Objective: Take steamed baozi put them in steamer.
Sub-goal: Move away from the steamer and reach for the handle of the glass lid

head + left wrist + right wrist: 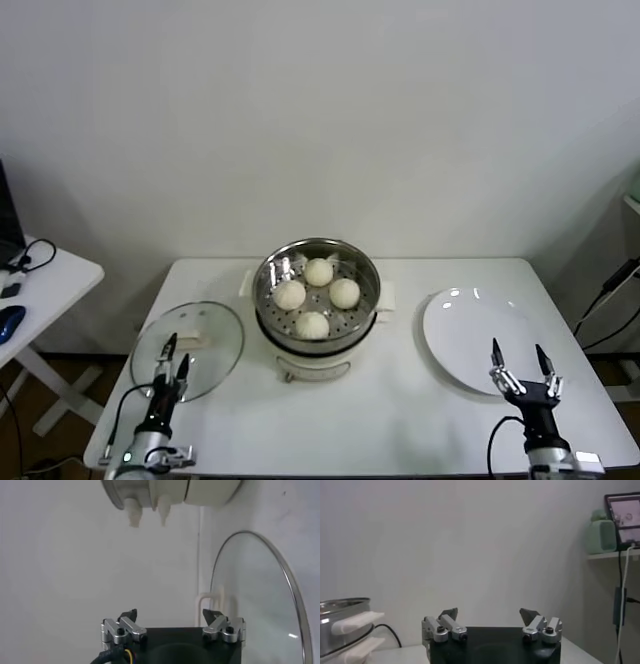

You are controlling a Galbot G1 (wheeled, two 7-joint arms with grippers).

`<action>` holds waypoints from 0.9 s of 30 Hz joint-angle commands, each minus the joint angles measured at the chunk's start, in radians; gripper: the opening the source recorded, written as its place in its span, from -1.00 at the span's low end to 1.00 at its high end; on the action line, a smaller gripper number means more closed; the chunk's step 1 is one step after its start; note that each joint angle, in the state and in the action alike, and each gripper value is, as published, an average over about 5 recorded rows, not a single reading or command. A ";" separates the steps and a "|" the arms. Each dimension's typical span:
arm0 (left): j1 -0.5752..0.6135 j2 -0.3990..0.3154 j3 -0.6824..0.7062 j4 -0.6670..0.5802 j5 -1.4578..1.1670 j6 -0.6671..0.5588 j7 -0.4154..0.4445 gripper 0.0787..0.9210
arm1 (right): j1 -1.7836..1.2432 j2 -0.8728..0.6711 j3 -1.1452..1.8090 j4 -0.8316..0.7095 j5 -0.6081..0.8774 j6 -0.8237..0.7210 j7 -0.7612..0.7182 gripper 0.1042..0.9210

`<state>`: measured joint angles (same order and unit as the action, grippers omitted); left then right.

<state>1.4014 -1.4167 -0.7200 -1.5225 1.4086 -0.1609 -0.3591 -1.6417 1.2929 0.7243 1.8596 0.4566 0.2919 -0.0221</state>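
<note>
Both grippers were moving, empty, at the near edge of the white table (400,400). At the near right corner, the right gripper (520,364) pointed level toward the far side with its fingers spread apart and nothing between them, its tips overlapping the white plate (465,335). At the near left corner, the left gripper (172,357) also pointed level toward the far side; in the head view its tips appeared close together, while the left wrist view (172,620) showed the two fingers separated with nothing gripped. Its tips overlapped the near part of the glass lid (205,345), which lay flat on the table toward the left edge, just beside the steamer (317,300). The steamer sat at the middle of the table, toward the far edge, as a steel pot on a cream-white base. All four steamed baozi (317,296) rested inside it on the perforated floor, grouped in a diamond pattern, near one another. The plate lay flat toward the right edge, well apart from the steamer. A second white table (45,285) stood beyond the left edge.
</note>
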 commanded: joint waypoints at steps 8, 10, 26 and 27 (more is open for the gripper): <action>-0.127 0.009 0.017 0.101 0.024 0.048 0.027 0.77 | -0.029 0.008 0.036 0.001 0.041 0.024 0.001 0.76; -0.139 0.008 0.016 0.116 0.025 0.054 0.027 0.77 | -0.032 0.008 0.038 0.001 0.046 0.025 0.001 0.76; -0.232 0.023 0.010 0.213 0.009 0.044 0.032 0.77 | -0.049 0.012 0.054 -0.001 0.056 0.035 0.006 0.76; -0.232 0.024 0.011 0.213 0.006 0.043 0.032 0.77 | -0.049 0.012 0.054 -0.001 0.056 0.035 0.006 0.76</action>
<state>1.2121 -1.3950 -0.7097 -1.3487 1.4253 -0.1190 -0.3277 -1.6881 1.3032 0.7755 1.8588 0.5036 0.3250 -0.0176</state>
